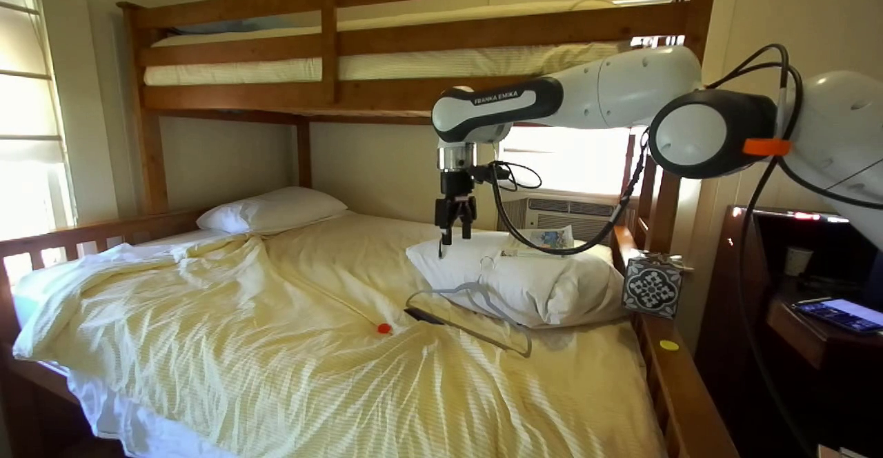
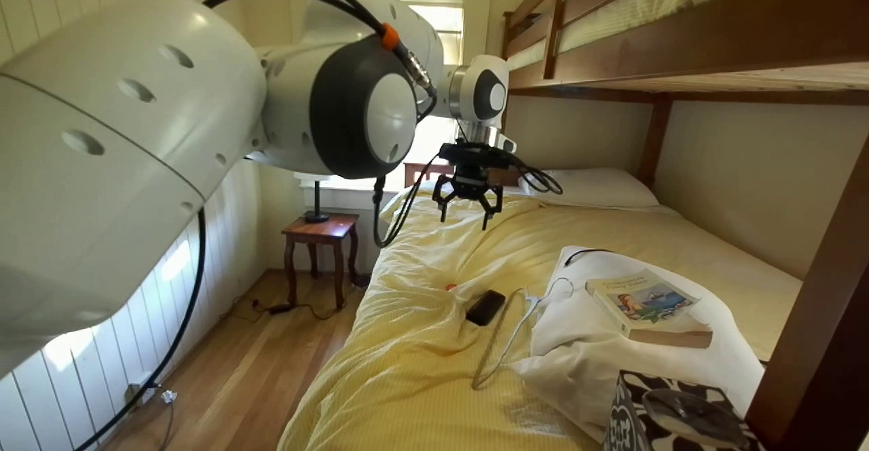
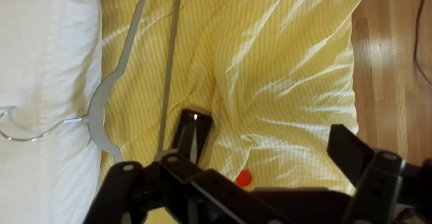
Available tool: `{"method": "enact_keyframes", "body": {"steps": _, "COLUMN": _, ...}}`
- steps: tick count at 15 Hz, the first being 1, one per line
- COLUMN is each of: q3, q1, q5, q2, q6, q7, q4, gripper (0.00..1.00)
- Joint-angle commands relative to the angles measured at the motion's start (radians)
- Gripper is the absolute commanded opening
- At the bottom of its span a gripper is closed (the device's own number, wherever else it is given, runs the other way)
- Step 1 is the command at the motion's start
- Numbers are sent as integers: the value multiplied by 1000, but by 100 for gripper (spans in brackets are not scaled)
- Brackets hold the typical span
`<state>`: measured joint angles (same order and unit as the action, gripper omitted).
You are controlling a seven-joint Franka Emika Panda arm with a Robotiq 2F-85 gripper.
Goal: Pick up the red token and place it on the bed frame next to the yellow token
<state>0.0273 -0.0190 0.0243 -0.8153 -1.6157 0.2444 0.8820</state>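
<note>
My gripper (image 2: 464, 222) hangs above the yellow blanket (image 3: 276, 82), its two fingers spread wide and holding nothing. The red token (image 3: 243, 178) lies on that blanket, by a fold and near a small black thing (image 3: 198, 122). I think I need to go get it now. I should line up right above it, then come down slowly, one finger on each side. The token looks thin and the blanket looks soft, so I should press in just a little and pinch low, without grabbing a big bunch. I must not bump the black thing or the gray hanger (image 3: 96, 116). Then it goes on the bed frame (image 1: 693, 403), next to the yellow token (image 1: 668, 345).
</note>
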Motion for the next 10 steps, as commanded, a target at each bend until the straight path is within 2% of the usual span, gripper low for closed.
{"method": "enact_keyframes", "body": {"steps": 1, "q3": -6, "q1": 15, "q5": 9, "q2": -26, "q6": -245, "q7": -28, "q4": 12, "gripper": 100}}
{"method": "enact_keyframes", "body": {"steps": 7, "q3": 3, "q1": 98, "q5": -19, "q2": -252, "q6": -686, "q7": -45, "q4": -158, "gripper": 100}}
{"method": "enact_keyframes", "body": {"steps": 9, "q3": 37, "q1": 122, "q5": -44, "q2": -344, "q6": -794, "q7": -48, "q4": -240, "gripper": 100}}
{"method": "enact_keyframes", "body": {"steps": 10, "q3": 53, "q1": 129, "q5": -53, "q2": -383, "q6": -812, "q7": -50, "q4": -275, "gripper": 100}}
